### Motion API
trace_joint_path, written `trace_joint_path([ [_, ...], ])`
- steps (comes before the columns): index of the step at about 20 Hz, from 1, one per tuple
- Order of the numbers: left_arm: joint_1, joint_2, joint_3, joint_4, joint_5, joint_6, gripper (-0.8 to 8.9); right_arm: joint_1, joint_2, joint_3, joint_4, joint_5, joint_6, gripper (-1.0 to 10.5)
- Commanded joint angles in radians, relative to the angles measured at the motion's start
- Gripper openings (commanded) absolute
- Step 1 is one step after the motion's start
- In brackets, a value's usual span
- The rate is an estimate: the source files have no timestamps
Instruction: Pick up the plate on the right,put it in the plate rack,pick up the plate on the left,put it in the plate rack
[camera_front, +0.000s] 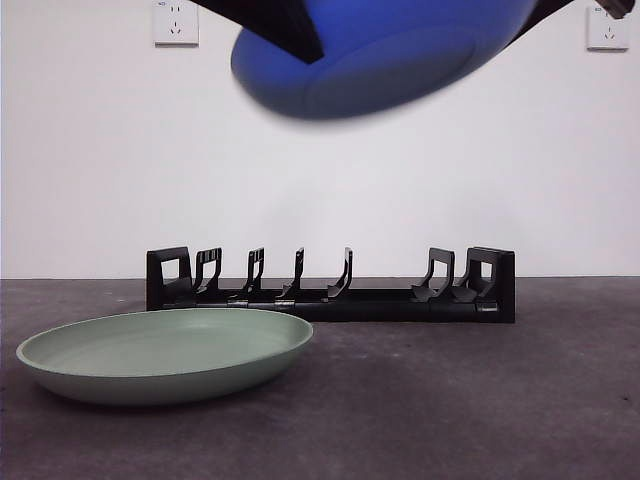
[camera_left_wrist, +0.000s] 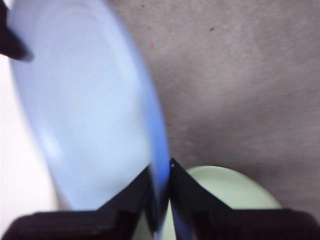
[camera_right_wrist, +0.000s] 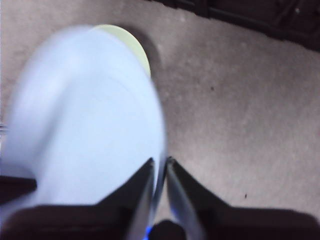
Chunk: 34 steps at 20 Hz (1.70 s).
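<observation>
- The blue plate (camera_front: 385, 60) hangs high at the top centre of the front view, tilted and blurred, well above the plate rack (camera_front: 330, 285) and touching nothing below.
- Two dark arm shapes reach it from the upper left and upper right corners of the front view; that view does not tell which is which.
- The left gripper (camera_left_wrist: 161, 175) is clamped on the blue plate's (camera_left_wrist: 90, 110) rim, one black jaw on each face of the thin edge.
- The right gripper (camera_right_wrist: 160, 167) is likewise pinched on the plate's (camera_right_wrist: 85, 125) rim, its jaws nearly together with the edge between them.
- In both wrist views the blue plate is washed out to pale blue and motion-blurred; it looks smooth, round and shallow.
- The green plate (camera_front: 165, 355) lies flat on the table (camera_front: 480, 400) at the lower left of the front view, in front of the rack's left end and apart from it; it is matte pale green, round and shallow, and holds nothing.
- Part of it shows beneath the blue plate in the wrist views (camera_left_wrist: 235, 187) (camera_right_wrist: 127, 42).
- The rack is a long, low, black plastic bar with upright curved dividers and blocky ends; every slot stands empty.
- The table surface is dark grey and finely textured, against a plain white wall (camera_front: 100, 150).
</observation>
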Motion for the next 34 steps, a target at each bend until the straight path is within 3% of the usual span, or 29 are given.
trace_joint_path([
  [1,0.003,0.004,-0.012,-0.038,0.019,-0.122,-0.08,-0.007,0.001,0.004,0.03,-0.033,-0.006,3.1],
  [4,0.003,0.004,-0.012,-0.038,0.067,-0.175,-0.08,-0.007,-0.006,0.005,0.074,-0.083,0.009,3.5],
  [7,0.006,0.004,-0.012,-0.035,0.085,-0.248,-0.08,-0.007,-0.051,0.006,0.205,-0.071,0.073,3.5],
  [10,0.032,0.004,-0.012,-0.017,0.108,-0.35,-0.08,-0.008,-0.138,0.005,0.308,0.103,0.134,3.5],
  [13,0.123,0.001,-0.012,0.102,0.227,-0.514,-0.08,-0.007,-0.234,0.005,0.308,0.302,0.113,3.5],
  [17,0.279,-0.001,-0.012,0.34,0.379,-0.785,-0.08,-0.008,-0.315,0.005,0.204,0.32,0.081,3.5],
  [21,0.444,-0.001,-0.012,0.466,0.476,-0.969,-0.08,-0.007,-0.321,0.0,0.053,0.32,0.071,3.5],
  [26,0.617,0.003,-0.012,0.515,0.546,-1.006,-0.08,-0.007,-0.311,-0.101,0.023,0.307,0.069,3.5],
  [31,0.719,0.069,-0.012,0.573,0.629,-1.026,-0.08,-0.006,-0.311,-0.314,0.14,0.165,0.081,3.5],
  [34,0.742,0.145,-0.012,0.62,0.631,-1.024,-0.08,0.007,-0.311,-0.409,0.196,0.154,0.085,3.5],
])
